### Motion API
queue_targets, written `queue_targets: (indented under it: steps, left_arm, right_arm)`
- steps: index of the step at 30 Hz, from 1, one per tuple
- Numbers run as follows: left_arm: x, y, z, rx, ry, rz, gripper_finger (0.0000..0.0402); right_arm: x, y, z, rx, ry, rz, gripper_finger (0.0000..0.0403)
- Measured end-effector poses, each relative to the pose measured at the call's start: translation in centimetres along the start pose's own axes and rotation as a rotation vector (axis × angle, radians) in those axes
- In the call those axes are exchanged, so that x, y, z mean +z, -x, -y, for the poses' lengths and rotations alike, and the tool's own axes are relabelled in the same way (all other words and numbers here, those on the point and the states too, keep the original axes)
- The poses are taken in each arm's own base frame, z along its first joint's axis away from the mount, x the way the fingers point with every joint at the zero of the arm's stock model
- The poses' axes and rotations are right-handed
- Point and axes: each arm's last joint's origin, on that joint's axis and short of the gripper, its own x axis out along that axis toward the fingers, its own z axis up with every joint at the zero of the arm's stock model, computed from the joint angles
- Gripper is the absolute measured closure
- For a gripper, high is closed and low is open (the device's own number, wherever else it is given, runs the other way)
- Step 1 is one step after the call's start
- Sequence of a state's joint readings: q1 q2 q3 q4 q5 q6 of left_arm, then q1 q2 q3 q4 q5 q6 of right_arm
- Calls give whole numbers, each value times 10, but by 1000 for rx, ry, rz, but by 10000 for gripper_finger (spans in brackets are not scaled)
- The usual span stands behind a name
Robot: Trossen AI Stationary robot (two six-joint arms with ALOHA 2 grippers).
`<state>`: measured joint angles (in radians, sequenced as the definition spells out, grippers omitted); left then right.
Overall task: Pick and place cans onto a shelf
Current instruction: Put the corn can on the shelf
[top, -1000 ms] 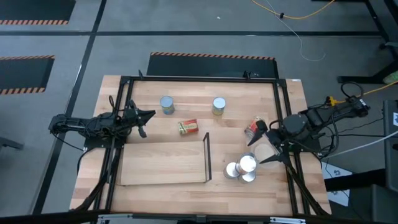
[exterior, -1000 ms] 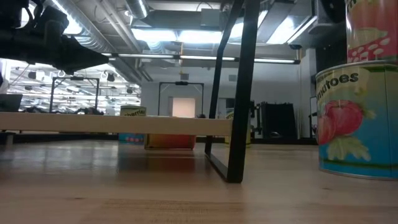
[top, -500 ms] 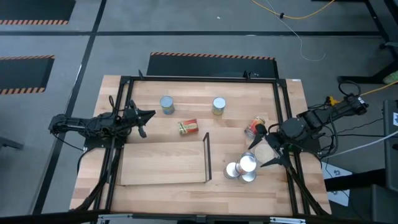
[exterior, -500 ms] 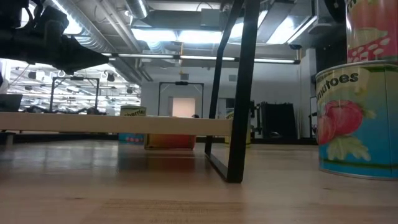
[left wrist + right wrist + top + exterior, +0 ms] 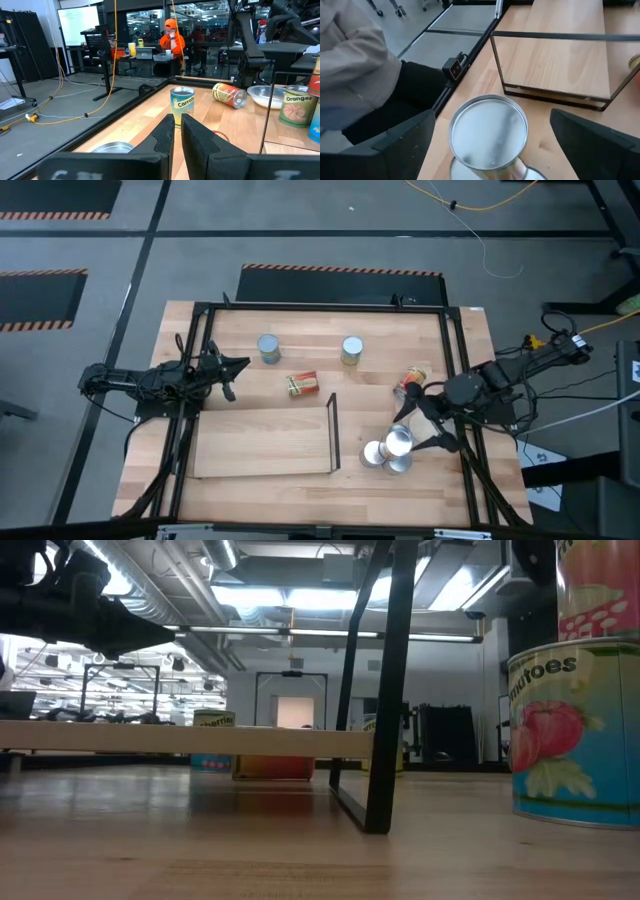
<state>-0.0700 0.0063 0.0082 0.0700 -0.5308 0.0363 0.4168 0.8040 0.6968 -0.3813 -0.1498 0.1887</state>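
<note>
You see two dark, slender jointed arms, each wrapped in black cables. The left gripper (image 5: 232,376) and right gripper (image 5: 420,417) both carry long, matte black, tapering fingers (image 5: 197,142).

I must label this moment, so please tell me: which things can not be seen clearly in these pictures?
- Stacked cans, high view: tops overlap, so the count is unsure.
- Top can, right wrist view: only its lid shows, label hidden; the open right gripper has not closed on it.
- Shelf, low view: seen edge-on, surface hidden.
- Tomatoes can, low view: cut by the picture's edge.
- Left gripper, left wrist view: shut, holding nothing.
</note>
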Motion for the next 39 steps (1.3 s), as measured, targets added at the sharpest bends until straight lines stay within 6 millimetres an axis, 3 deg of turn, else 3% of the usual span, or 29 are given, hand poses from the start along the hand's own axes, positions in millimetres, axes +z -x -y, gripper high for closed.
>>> queue_targets:
  steps: [15,39]
  left_arm:
    - [0,0,0,0,0,0,374]
    - [0,0,0,0,0,0,374]
  right_arm:
    - [-2,-9,2,-30,-21,-40,3]
    - [-11,-22,-21,-120,53,-72,3]
